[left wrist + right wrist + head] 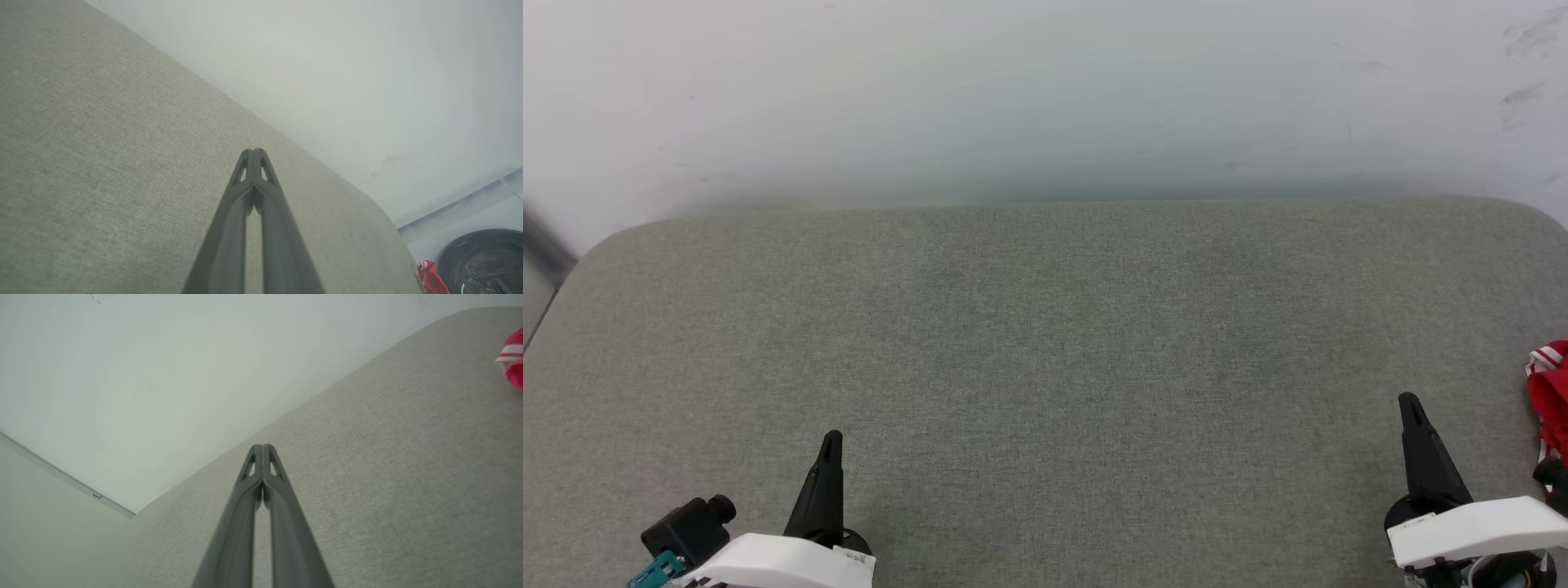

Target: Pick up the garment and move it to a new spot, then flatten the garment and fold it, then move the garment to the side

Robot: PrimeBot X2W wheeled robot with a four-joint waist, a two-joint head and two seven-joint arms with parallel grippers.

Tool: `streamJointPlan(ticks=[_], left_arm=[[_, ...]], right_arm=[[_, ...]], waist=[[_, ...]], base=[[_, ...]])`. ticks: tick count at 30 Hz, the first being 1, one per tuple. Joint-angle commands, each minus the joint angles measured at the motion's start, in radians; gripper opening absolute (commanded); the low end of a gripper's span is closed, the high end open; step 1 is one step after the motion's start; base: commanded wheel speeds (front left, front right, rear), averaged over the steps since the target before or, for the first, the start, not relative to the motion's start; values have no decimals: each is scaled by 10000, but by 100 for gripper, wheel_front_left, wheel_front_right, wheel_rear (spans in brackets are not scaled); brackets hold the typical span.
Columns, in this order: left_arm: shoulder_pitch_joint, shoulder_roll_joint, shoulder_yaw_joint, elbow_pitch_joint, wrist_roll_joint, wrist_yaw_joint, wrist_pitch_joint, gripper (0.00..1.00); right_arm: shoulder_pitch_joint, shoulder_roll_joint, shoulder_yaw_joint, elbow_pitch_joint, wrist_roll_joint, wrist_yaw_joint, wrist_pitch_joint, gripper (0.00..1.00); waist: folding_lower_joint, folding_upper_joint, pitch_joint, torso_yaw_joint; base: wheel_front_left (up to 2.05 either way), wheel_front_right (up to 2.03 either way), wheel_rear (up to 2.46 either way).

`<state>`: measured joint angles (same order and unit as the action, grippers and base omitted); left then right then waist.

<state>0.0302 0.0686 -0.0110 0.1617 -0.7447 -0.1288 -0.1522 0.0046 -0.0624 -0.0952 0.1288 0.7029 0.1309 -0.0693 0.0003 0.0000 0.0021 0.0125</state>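
1. Pincer pair: left pincer (832, 445) and right pincer (1409, 404) are both fully closed. In each wrist view the two dark fingers meet tip to tip, with nothing between them. They sit over the near edge of the tabletop, well apart, left low-left and right low-right in the head view. The tips do not touch the cloth.
2. Tabletop (1045, 367): grey-green woven cover, rounded far corners. Its near edge and right side are cut off by the frame.
3. Wall (1045, 98): pale, just behind the far edge. There are faint scuffs at the upper right, and the join with the tabletop is soft and blurred.
4. Round dark vessel (486, 261): seen in the left wrist view, past the tabletop's corner. It has a black rim and a shiny inside. More than half is cropped, so I cannot identify it.
5. Garment (1550, 392): at the far right edge of the tabletop, just beyond the right pincer and not touching it. Only a bunched red scrap with red-white striped trim shows, and the rest is out of frame. Lettering, sleeves and overall lie cannot be made out. It also shows as small red corners in the wrist views (429, 279) (514, 359).
6. Small dark shape (1553, 474): just below the red scrap at the frame edge, nature unclear.
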Motion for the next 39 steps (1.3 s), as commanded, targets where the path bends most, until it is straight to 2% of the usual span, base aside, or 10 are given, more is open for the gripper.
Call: streamJointPlan(ticks=[1,39], left_arm=[[-314,85,63,-84,-371,-10,82,0],[-894,133,432,369,-4932,-21,1234,0]], right_arm=[[-298,1,-34,-73,361,-1,50,0],[-779,73,-125,565,4935,-1,994,0]], waist=[[-1,0,0,-2],[-2,0,5,-54]], base=[[0,0,0],[0,0,0]])
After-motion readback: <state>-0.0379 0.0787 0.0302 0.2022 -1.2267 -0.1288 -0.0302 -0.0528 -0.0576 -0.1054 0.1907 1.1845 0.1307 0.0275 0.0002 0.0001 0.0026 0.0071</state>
